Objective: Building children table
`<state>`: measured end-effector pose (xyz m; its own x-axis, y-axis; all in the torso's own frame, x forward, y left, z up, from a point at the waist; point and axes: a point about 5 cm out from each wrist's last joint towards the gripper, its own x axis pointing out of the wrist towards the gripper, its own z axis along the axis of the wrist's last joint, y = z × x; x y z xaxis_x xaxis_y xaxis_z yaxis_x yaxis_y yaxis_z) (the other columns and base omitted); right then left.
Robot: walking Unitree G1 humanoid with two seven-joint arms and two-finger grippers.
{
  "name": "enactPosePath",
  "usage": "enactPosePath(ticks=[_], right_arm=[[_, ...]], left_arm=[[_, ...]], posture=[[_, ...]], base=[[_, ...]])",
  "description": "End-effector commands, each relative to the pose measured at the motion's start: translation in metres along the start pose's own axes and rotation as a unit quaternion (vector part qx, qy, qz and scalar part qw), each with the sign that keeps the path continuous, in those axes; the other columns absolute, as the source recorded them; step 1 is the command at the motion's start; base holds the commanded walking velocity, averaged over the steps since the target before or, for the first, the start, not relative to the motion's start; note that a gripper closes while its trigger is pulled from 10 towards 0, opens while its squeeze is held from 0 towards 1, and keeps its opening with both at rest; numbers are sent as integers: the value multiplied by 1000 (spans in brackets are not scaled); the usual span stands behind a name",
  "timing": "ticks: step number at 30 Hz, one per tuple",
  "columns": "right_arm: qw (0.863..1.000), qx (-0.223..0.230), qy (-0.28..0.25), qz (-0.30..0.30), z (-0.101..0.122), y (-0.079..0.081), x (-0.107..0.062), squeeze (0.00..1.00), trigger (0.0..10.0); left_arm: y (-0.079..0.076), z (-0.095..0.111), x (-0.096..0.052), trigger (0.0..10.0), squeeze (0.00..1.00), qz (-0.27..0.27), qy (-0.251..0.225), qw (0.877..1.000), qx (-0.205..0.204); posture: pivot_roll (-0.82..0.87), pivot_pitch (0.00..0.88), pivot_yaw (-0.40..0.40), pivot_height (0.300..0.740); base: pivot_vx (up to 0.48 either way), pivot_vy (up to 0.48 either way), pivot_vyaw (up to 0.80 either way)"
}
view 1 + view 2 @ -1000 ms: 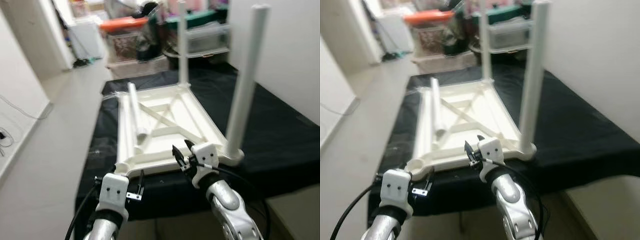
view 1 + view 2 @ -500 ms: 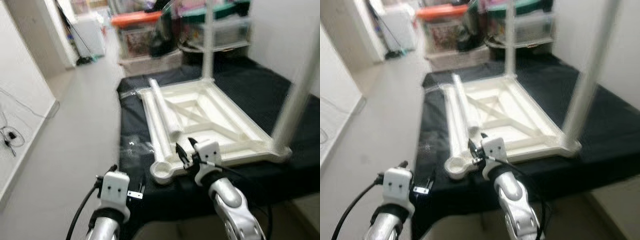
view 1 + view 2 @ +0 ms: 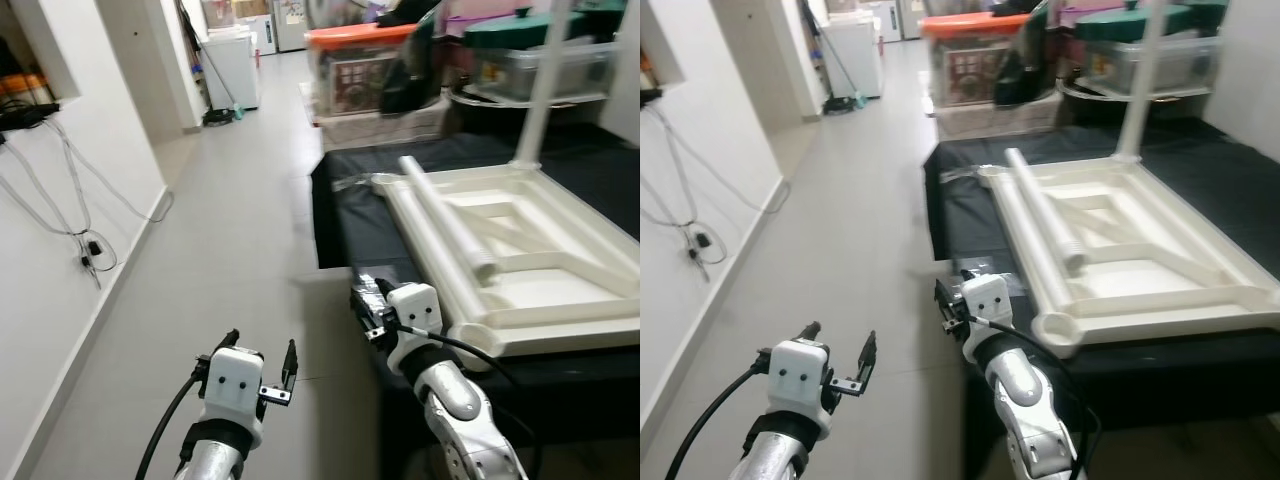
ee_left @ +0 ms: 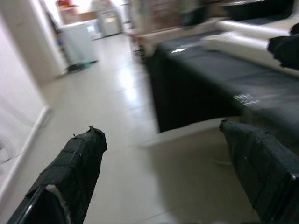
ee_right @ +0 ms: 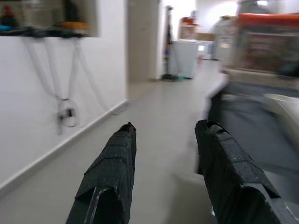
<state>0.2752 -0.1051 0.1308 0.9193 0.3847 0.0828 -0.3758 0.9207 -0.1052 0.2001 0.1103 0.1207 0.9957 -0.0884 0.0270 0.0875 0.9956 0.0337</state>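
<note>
Storage bins [image 3: 372, 72] behind upturned table [image 3: 520, 270], wall cables [image 3: 70, 190]

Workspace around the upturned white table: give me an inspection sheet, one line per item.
Surface: black-covered platform, with grey tiled floor beside it.
Job's things: white tabletop lying upside down; one leg fitted upright at its far corner; one loose leg lying along its left side.
Clutter: storage boxes behind the platform.
Grippers: left gripper open over the floor; right gripper open near the platform's corner; both hold nothing.
Cables: wires hanging on the left wall.
Surroundings: corridor, white appliance at its end.
</note>
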Motion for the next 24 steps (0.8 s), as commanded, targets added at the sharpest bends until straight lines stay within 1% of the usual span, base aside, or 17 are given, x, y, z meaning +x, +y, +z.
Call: enactPosePath(ticks=[1, 6, 11, 22, 24], right_arm=[[1000, -4, -17, 15, 6, 7, 2, 0, 10000], [1000, -7, -19, 15, 6, 7, 2, 0, 10000], [1000, -10, -19, 21, 6, 9, 3, 0, 10000], [1000, 2, -20, 17, 4, 8, 4, 0, 10000], [1000, 4, -18, 14, 4, 7, 4, 0, 10000]], left_arm=[[1, -1, 0, 10000, 0, 9, 2, 1000, -6], [1, 0, 0, 10000, 0, 8, -1, 1000, -5], [1, 0, 1, 10000, 0, 7, -4, 1000, -4], [-1, 0, 0, 10000, 0, 4, -6, 1000, -5], [-1, 0, 0, 10000, 0, 4, -5, 1000, -6]], posture=[[-21, 0, 38, 740], [-21, 0, 37, 740], [-20, 0, 35, 740], [-15, 0, 32, 740], [-15, 0, 32, 740]], base=[[349, 330, 606], [382, 285, 711], [432, 0, 781], [453, 0, 0], [472, 0, -600]])
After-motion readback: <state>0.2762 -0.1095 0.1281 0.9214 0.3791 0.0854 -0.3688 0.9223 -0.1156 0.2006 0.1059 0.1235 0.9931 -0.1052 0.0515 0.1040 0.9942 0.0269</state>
